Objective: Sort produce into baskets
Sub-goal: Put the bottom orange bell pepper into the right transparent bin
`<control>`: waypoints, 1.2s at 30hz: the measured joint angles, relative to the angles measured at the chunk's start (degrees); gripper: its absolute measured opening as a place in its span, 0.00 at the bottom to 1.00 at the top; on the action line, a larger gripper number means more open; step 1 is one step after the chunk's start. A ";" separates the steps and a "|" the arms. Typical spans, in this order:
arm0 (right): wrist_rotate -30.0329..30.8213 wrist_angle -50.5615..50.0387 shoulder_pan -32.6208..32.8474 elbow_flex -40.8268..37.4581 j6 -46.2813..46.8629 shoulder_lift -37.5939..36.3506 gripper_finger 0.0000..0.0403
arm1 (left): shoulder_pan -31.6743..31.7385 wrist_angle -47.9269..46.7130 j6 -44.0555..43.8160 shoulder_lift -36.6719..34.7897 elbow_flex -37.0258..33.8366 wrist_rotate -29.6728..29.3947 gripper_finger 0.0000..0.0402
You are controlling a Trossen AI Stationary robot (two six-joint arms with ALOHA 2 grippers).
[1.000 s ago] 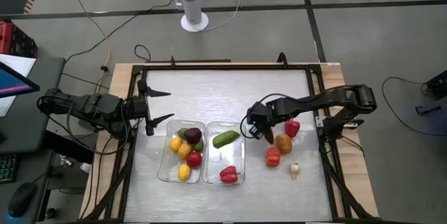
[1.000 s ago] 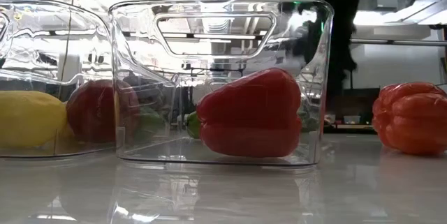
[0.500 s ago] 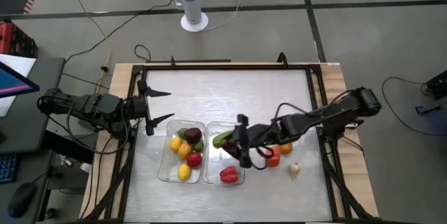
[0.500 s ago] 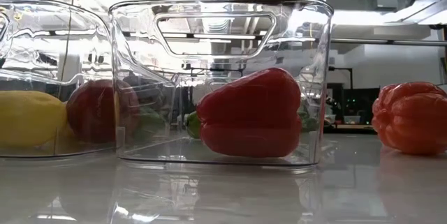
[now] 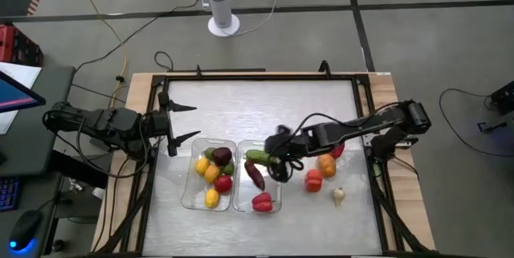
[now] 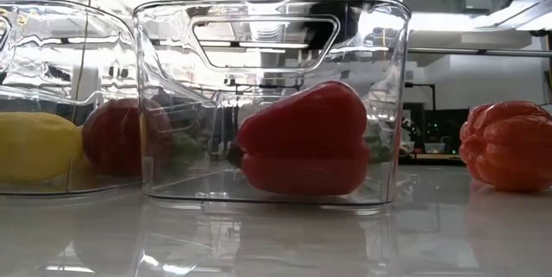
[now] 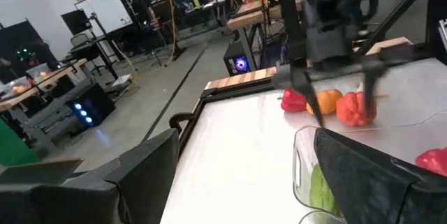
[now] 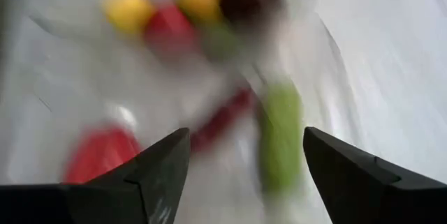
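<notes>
A: Where is the dark red chili?

B: The dark red chili lies in the right basket, the clear plastic tray with rounded corners. Seen from above, its long axis runs on a diagonal, one end toward the far left corner of the tray and the other toward the red bell pepper at the near end. I cannot tell which end is the stem.

A: And your fingers?

B: My right gripper hangs over the far right part of that basket with its fingers spread and nothing between them. In my right wrist view the chili is a thin red streak between 2 dark fingertips, beside the green cucumber. My left gripper waits at the left edge of the table, its fingers also spread and holding nothing.

A: What is around the chili?

B: The smooth green cucumber lies at the far end of the same tray, close to the chili's upper end. The left basket touches the right one and holds yellow, red, green and dark maroon pieces. On the bare table to the right sit an orange-red bell pepper, an orange piece, a red piece partly under my arm, and a whitish garlic.

A: Surfaces?

B: The table is pale and brushed.
</notes>
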 joint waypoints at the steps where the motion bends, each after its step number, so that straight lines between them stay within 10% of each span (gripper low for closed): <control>1: 1.55 -6.78 -0.05 1.28 2.21 -0.68 0.76 | 0.00 -0.04 -0.02 0.00 -0.01 0.00 0.80; 8: 1.91 -35.78 1.05 -1.16 21.72 -5.01 0.77 | 0.00 -0.13 -0.30 0.00 0.00 0.00 0.80; 19: -5.36 -31.40 8.04 -3.23 27.10 -5.17 0.82 | 0.00 0.10 0.58 0.00 0.00 -0.03 0.80; 36: -6.76 -36.01 12.62 -3.18 72.78 -5.15 0.96 | 0.00 2.91 1.55 0.02 -0.01 1.10 0.80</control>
